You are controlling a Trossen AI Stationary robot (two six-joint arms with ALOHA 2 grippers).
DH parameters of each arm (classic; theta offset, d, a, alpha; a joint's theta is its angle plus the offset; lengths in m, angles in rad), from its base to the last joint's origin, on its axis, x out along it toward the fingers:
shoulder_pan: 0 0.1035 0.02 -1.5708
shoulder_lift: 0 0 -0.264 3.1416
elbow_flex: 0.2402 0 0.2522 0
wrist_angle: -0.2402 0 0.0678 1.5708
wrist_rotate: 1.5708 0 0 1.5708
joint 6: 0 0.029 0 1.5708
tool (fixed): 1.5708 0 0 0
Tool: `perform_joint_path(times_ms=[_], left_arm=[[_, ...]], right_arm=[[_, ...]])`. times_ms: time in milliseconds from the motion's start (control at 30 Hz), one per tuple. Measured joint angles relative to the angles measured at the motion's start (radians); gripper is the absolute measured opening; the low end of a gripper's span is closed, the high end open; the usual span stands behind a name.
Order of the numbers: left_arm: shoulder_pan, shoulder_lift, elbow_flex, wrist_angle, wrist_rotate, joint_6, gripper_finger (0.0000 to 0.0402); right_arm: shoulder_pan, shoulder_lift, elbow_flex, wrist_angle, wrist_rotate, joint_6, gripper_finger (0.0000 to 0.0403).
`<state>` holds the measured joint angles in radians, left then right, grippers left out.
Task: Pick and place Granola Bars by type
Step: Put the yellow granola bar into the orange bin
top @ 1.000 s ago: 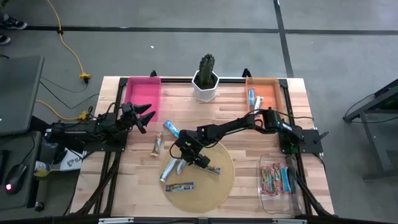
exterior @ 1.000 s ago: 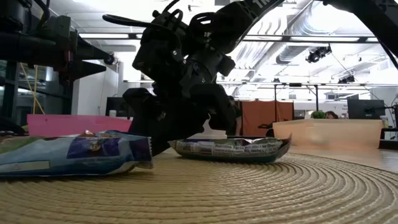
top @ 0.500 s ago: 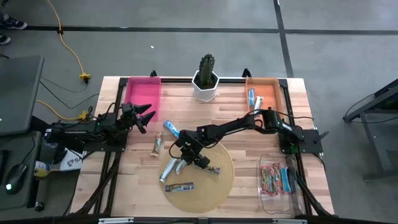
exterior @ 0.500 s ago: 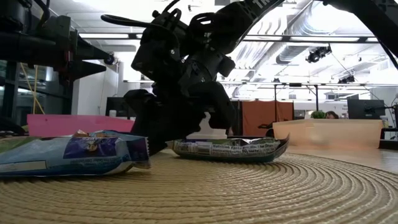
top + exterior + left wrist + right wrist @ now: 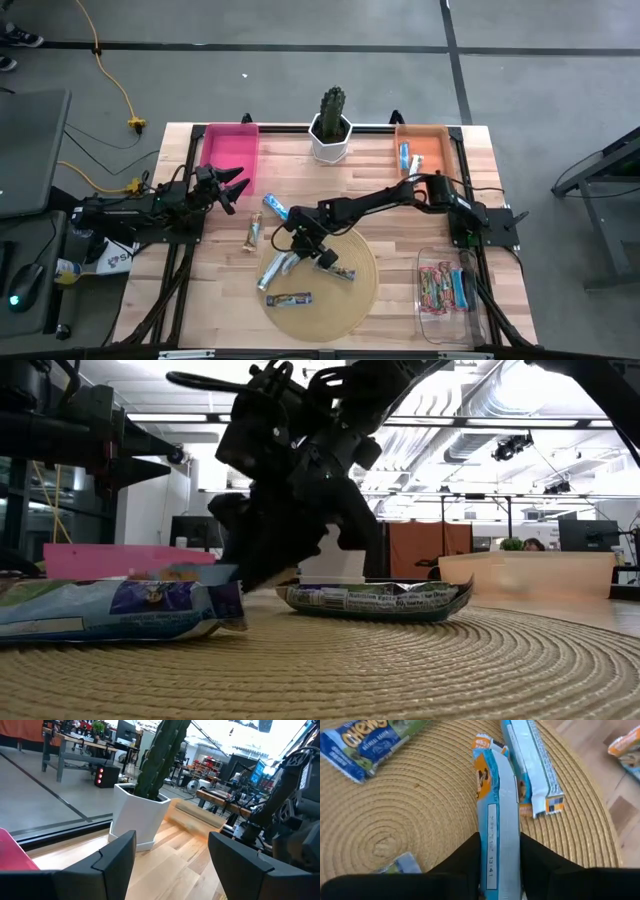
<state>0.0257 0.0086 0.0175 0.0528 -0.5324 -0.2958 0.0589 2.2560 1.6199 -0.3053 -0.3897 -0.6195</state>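
Right gripper (image 5: pixel 499 865) gripped a blue-and-white granola bar (image 5: pixel 496 815) over the woven mat (image 5: pixel 355 290).
Its fingers clamped the bar's end, just beside another blue-and-white bar (image 5: pixel 530 770). The left gripper (image 5: pixel 228 188) waited, fingers spread, near the pink bin (image 5: pixel 232 150).

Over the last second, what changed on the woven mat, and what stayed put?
The right gripper, shut on a blue-and-white bar, has risen slightly off the woven mat, lifting one end of the bar. The left gripper stayed open beside the pink bin. The other bars on the mat, the cactus pot and the bins did not move.
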Motion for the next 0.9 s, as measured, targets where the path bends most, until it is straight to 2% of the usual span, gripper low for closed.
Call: perform_joint_path(times_ms=[233,467,900], left_arm=[[0.0,0.0,0.0,0.0,0.0,0.0,0.0245],[0.0,0.0,0.0,0.0,-0.001,0.0,0.0245],[0.0,0.0,0.0,0.0,0.002,0.0,0.0245]], right_arm=[[0.001,-0.031,0.0,-0.029,-0.002,0.074,0.0073],[0.001,-0.068,0.0,-0.048,-0.019,0.176,0.0065],[0.001,-0.155,0.002,-0.056,-0.292,0.489,0.0065]])
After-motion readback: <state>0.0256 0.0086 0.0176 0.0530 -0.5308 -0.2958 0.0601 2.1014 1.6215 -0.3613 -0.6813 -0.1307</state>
